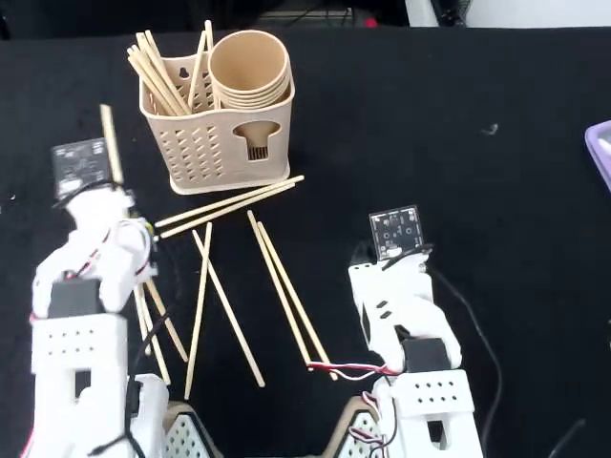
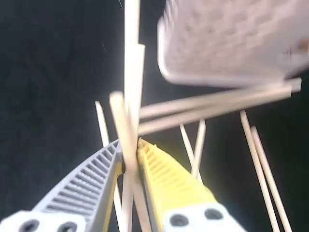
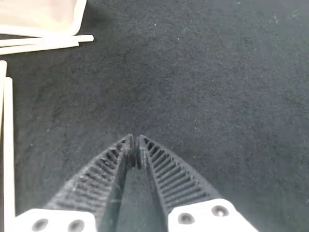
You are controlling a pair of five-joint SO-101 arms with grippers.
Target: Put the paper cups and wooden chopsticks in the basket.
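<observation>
Jaws of the left gripper [image 2: 130, 158] clamp the held chopsticks [image 2: 126, 126], whose lower ends are hidden. The right gripper [image 3: 134, 147] is closed and empty. Paper cups [image 1: 250, 67] sit in the basket [image 1: 221, 145] near the table's [image 1: 477, 191] far edge, with loose chopsticks [image 1: 229, 203] lying before it.

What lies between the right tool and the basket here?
Bare black cloth next to the right tool, then two loose chopstick pairs: one diagonal pair, one pair beside the basket. The high view shows it.

Matt black cloth over table [image 1: 535, 286] — fuzzy, lint-flecked. Pale bare wood for chopsticks [image 1: 229, 202]; smooth perforated plastic for basket [image 1: 215, 153]. Matt paper for cups [image 1: 248, 67].
</observation>
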